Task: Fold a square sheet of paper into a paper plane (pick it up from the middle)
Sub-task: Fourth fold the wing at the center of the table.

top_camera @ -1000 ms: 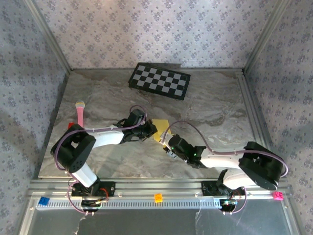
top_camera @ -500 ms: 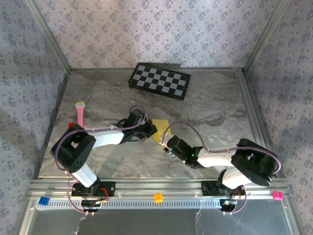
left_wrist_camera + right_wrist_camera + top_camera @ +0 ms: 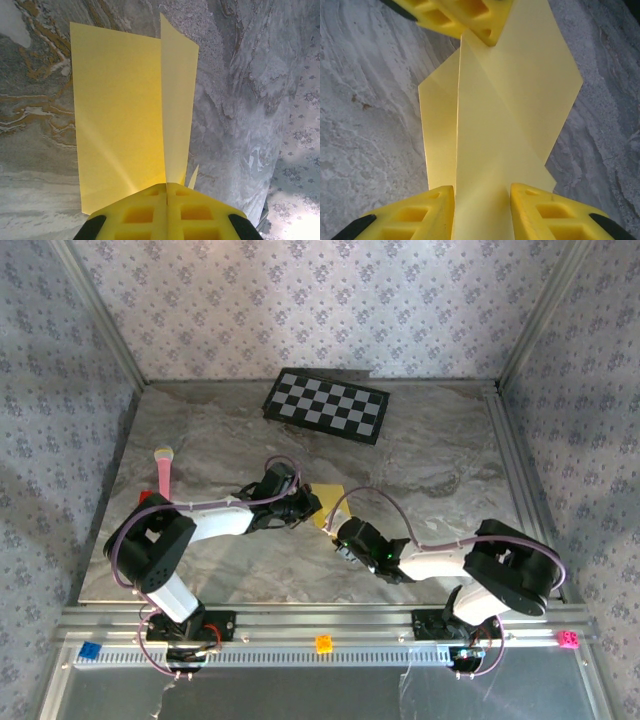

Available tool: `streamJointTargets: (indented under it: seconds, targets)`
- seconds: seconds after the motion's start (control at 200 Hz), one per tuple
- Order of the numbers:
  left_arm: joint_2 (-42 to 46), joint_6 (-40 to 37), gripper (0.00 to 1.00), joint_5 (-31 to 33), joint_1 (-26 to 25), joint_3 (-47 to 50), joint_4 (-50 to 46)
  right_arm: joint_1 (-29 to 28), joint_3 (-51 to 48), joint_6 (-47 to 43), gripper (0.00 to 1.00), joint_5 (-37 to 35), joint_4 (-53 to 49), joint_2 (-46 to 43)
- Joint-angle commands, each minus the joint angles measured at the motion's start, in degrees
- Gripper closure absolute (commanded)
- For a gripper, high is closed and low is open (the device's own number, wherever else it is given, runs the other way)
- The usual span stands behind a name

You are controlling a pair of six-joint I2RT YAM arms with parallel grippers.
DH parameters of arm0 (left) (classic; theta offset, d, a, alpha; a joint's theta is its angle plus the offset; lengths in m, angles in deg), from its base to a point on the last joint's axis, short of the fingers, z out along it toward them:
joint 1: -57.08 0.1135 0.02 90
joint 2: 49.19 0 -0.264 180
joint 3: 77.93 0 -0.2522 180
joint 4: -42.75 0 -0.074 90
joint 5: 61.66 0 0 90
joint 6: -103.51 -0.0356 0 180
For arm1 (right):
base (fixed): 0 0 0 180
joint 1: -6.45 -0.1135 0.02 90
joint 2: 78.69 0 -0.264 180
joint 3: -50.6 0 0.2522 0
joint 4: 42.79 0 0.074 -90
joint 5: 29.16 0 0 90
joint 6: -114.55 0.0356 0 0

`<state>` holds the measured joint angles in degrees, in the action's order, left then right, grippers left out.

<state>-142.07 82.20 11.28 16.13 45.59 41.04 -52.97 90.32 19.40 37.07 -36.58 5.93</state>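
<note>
The fold was part-way through, and I judged it an early crease, since the square sheet of paper (image 3: 120, 110) was not yet a dart. It sat about the middle of the table (image 3: 440, 460), somewhat toward the near edge and well apart from the checkerboard (image 3: 326, 406) by the far edge. The left gripper (image 3: 166, 187) was closed tight on one end of the sheet, at the foot of a crease. One narrow flap stood up from that crease while the broader part was held up off the marble. The right gripper (image 3: 482, 192) had its jaws partly apart, astride the opposite end, with paper running through the gap and no clamp visible. The paper looked thin, plain yellow and sharply creased, with overlapping layers and one pointed corner jutting sideways. The next move probably called for the right claw to close on the loose layer and carry it over after the left let go. Too hard a pull might skew the crease.
</note>
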Motion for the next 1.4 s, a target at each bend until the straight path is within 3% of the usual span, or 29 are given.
streamJointTargets:
  seconds: [0.0, 0.63, 0.95, 1.124, 1.264, 1.394]
  targets:
    - [1.34, 1.01, 0.97, 0.71, -0.32, -1.84, 0.42, -0.43, 1.66, 1.97, 0.65, -1.96, 0.69, 1.41]
    - [1.39, 0.92, 0.96, 0.88, -0.28, -2.07, 0.03, -0.62, 1.47, 4.42, 0.75, -3.13, 0.60, 1.66]
    - [2.06, 0.87, 0.90, 1.38, -0.29, -1.58, -0.07, -0.58, 1.53, 5.15, 0.85, -2.50, 0.42, 1.90]
    - [3.27, 0.54, 0.67, 2.65, -0.33, -1.22, -0.73, -0.33, 1.64, 6.54, 0.90, -1.68, 0.91, 2.86]
    - [5.18, -0.47, 0.56, 4.86, -0.20, -1.22, -3.54, 0.18, 1.90, 8.36, 0.91, -0.83, 1.25, 4.28]
    - [6.74, -0.68, 0.53, 6.42, -0.01, -0.53, -5.06, 1.08, 1.76, 9.86, 0.92, 0.53, 2.08, 5.09]
